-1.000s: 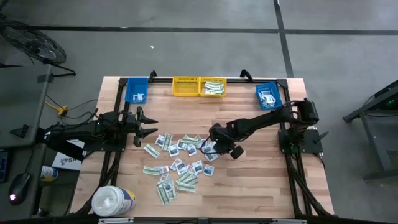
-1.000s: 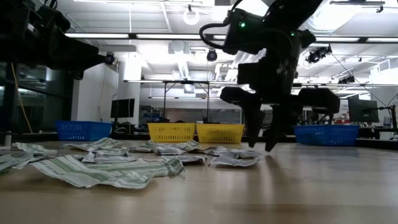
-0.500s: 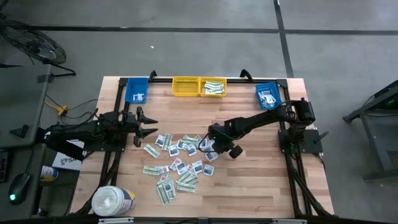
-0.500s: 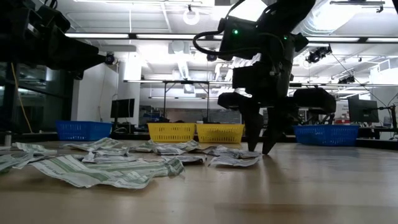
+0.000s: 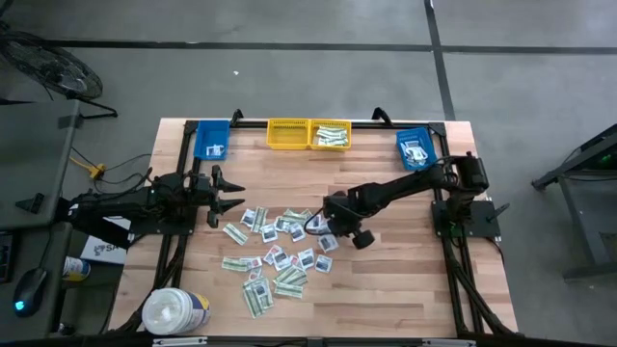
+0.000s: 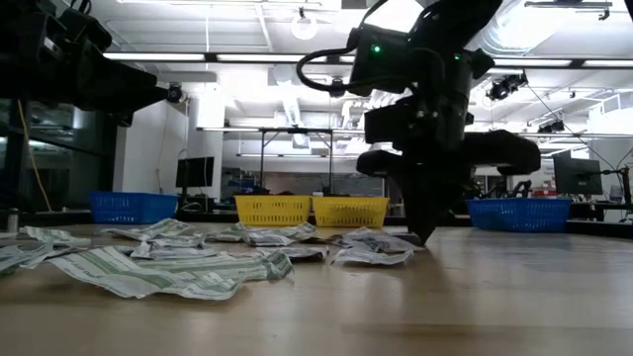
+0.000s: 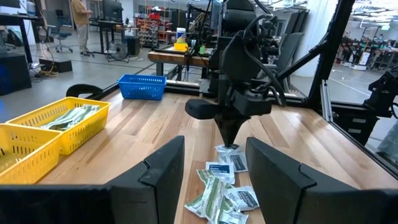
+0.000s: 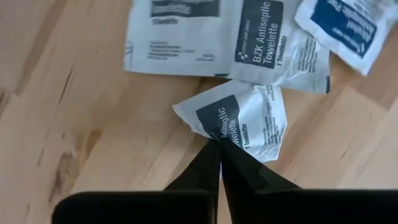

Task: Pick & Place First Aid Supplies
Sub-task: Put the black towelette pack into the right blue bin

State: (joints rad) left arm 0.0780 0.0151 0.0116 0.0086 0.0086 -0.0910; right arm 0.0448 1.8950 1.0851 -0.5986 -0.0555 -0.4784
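Right claw (image 8: 218, 144) down at the right edge of the packet scatter (image 5: 275, 253) mid-table (image 5: 405, 280), fingers pressed together, pinching the corner of a white antiseptic towelette packet (image 8: 245, 118) with a dark label, still lying on the wood. Two more towelette packets (image 8: 249, 43) just beyond it. Left claw (image 5: 224, 195) hovering left of the scatter, fingers spread, holding nothing.

Table (image 5: 405, 289): pale wood planks, smooth, matt grain. Packets (image 8: 245, 118): white paper, creased, matt print. Bins (image 7: 59, 124): yellow plastic mesh. Fingers (image 8: 242, 171): matt black plastic.
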